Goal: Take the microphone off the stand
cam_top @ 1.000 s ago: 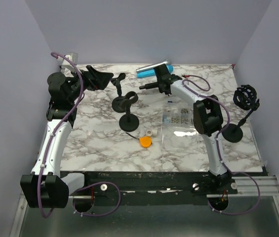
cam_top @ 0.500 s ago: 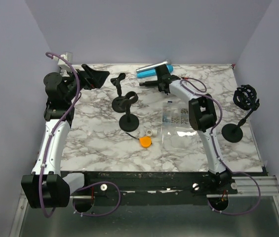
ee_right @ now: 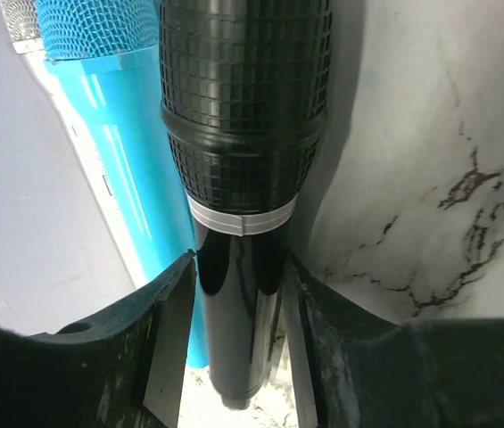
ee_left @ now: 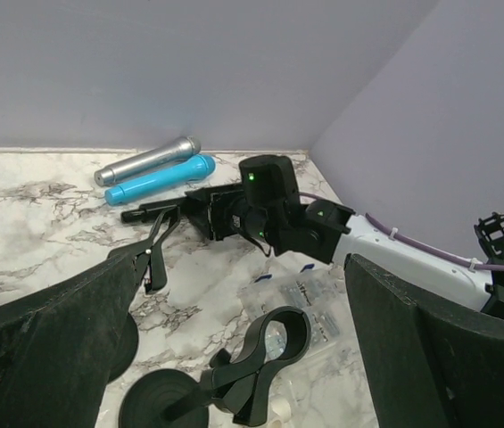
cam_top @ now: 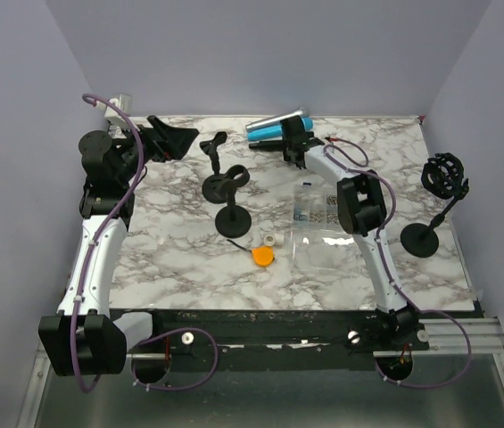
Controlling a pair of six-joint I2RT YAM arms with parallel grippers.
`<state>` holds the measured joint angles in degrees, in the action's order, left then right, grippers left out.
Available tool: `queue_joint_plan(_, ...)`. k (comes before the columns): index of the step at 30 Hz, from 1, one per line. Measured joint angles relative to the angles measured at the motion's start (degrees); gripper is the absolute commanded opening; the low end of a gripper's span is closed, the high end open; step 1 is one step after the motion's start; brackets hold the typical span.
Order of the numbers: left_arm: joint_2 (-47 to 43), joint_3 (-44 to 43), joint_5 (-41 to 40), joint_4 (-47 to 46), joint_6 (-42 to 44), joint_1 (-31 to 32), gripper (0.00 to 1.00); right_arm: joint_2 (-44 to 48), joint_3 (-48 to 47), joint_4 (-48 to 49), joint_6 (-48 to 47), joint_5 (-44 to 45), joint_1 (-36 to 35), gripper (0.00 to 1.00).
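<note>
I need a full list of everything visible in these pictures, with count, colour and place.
black microphone: one, black, beside the blue one
blue microphone: one, blue, far edge
silver microphone: one, silver, far wall
clip stand: one, black, centre, empty
small clip: one, black, behind the clip stand
shock-mount stand: one, black, right edge
orange disc: one, orange, near centre
white piece: one, white, beside the disc
clear bag: one, transparent, right of centre
table: one, white marble
left claw: open, far left
right claw: opening around the black microphone

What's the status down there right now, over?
Left tool open, holding nothing. Right tool opening around black microphone, beside blue microphone at far edge. Stand clip empty. Nothing in the way.
</note>
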<state>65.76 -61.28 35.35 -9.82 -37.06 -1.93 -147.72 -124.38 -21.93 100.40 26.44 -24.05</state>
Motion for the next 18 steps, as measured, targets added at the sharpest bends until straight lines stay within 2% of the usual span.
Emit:
queue_joint_plan(2, 0.0, 0.0, 0.1, 0.0, -0.1, -0.1, 0.99, -0.2, -0.2, 0.7, -0.1, -0.2, 0.0, 0.58)
queue_joint_plan(4, 0.0, 0.0, 0.1, 0.0, -0.2, -0.3, 0.99, -0.2, -0.3, 1.6, -0.3, -0.5, 0.0, 0.63)
queue_joint_plan(10, 0.2, 0.0, 0.1, -0.1, -0.4, -0.3, 0.99, -0.2, 0.1, 4.0, -1.7, -1.6, 0.0, 0.70)
queue_joint_plan(13, 0.6, 0.0, 0.1, -0.2, -0.4, -0.3, 0.98, 1.0, 2.3, 6.2, -2.6, -2.4, 0.1, 0.78)
queue_joint_plan(18, 0.9, 0.0, 0.1, -0.2, -0.5, -0.3, 0.98, 3.7, 5.2, 6.2, -8.4, -3.9, 0.1, 0.86)
